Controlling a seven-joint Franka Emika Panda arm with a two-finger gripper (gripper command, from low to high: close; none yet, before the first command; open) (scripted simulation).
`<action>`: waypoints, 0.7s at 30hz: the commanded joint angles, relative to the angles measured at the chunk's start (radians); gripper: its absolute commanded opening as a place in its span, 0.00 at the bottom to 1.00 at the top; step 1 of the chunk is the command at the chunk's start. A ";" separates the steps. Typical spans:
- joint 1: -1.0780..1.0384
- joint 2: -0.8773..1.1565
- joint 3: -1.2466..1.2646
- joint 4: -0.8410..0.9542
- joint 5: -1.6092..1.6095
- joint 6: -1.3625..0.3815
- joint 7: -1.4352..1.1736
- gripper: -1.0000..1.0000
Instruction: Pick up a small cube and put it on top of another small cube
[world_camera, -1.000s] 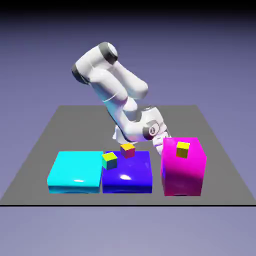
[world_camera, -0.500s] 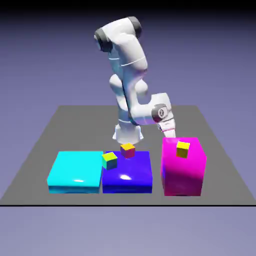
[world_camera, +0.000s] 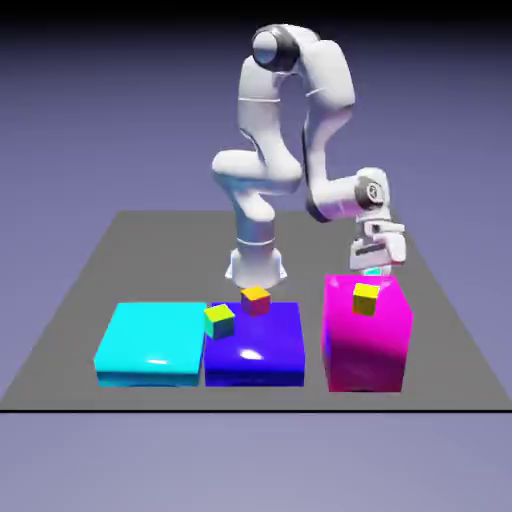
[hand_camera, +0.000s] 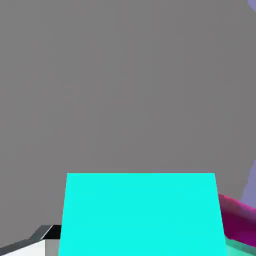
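The target, a small cube with a yellow-green top and teal-green sides (world_camera: 219, 322), is sitting by the seam between the large flat glossy cyan block (world_camera: 151, 340) and the large flat glossy blue block (world_camera: 254, 345), toward the exterior view's left; which of them is bearing it, I cannot tell. Just beyond it, a small red-sided cube with an orange top (world_camera: 256, 301) is standing close by, so the approach is calling for a straight drop from above rather than a low sweep. Farther right, a small all-yellow cube (world_camera: 366, 299) is resting on the tall glossy magenta block (world_camera: 366, 340). Behind that block's far edge, the two-finger claw (world_camera: 374, 268) is pinching the tiny teal-cyan cube (hand_camera: 142, 215), which is filling the hand view's lower middle. The step in hand is probably carrying: lifting well clear of the magenta block and the yellow cube first, then travelling left. Over the target, matching the faces, lowering slowly until the cubes are touching, and opening evenly should be keeping the stack from tipping.
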 joint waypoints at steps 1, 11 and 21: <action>0.022 -0.030 -0.009 0.001 0.044 -0.014 -0.025 0.00; 0.201 -0.320 -0.126 0.011 0.459 -0.140 -0.254 0.00; -0.021 -0.409 -0.489 -0.005 0.595 -0.181 -0.260 0.00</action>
